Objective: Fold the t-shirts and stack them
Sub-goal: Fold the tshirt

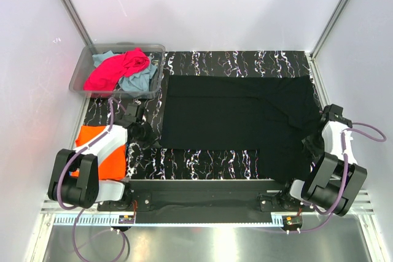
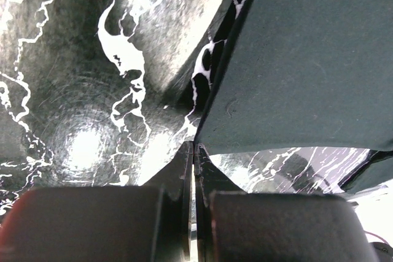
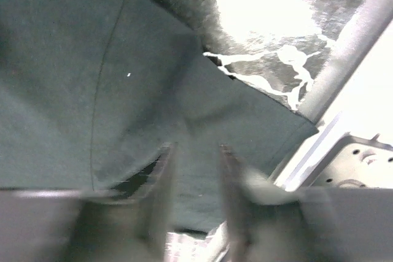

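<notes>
at left edge of black t-shirt (image 1: 239,111): left tool (image 2: 193,146), pressed shut; over right edge: right tool (image 3: 195,150), narrowly parted (blurred).

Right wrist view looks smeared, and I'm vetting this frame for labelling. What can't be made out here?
- Right wrist view: motion blur smears the right gripper; whether it pinches the large black cloth t-shirt is unclear.
- Top view: the left arm covers part of the orange cloth t-shirt, hiding its fold.
- Top view: in the clear plastic bin, the crumpled magenta-pink t-shirt hides much of the light teal-blue t-shirt.
</notes>
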Tool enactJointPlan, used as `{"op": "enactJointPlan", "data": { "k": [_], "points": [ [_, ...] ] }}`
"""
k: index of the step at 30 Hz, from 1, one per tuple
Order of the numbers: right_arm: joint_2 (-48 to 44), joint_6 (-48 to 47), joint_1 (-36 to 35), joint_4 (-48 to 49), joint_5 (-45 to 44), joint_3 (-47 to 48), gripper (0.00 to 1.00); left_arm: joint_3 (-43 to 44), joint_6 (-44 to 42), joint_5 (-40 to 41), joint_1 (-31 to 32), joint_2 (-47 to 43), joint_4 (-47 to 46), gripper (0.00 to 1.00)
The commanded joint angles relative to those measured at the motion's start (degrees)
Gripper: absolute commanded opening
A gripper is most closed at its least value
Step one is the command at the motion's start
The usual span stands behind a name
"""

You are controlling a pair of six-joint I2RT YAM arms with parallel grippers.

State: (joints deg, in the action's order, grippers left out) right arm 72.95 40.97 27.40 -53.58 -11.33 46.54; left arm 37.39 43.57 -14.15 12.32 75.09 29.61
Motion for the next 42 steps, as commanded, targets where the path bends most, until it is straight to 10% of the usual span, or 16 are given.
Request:
{"op": "enactJointPlan", "data": {
  "k": [1, 7, 15, 42],
  "points": [
    [-2.11, -0.28, -0.15, -1.61, -5.62, 3.37, 0.46, -0.47, -1.29, 0.09, -0.19, -0.12, 0.45, 0.01],
    [0.52, -5.10, -6.28, 2.77, 0.94, 15.23, 0.55, -0.04, -2.88, -0.61, -0.19, 1.29, 0.37, 0.29],
    [18.53, -18.55, -31.16, 11.21, 6.58, 24.21, 0.57, 1.99, -5.86, -1.93, -0.19, 4.36, 0.37, 0.35],
    [38.58, -26.73, -33.11, 12.54, 1.40, 32.21, 0.30, 4.01, -7.54, -3.16, -0.36, 3.92, 0.10, 0.42]
  ]
}}
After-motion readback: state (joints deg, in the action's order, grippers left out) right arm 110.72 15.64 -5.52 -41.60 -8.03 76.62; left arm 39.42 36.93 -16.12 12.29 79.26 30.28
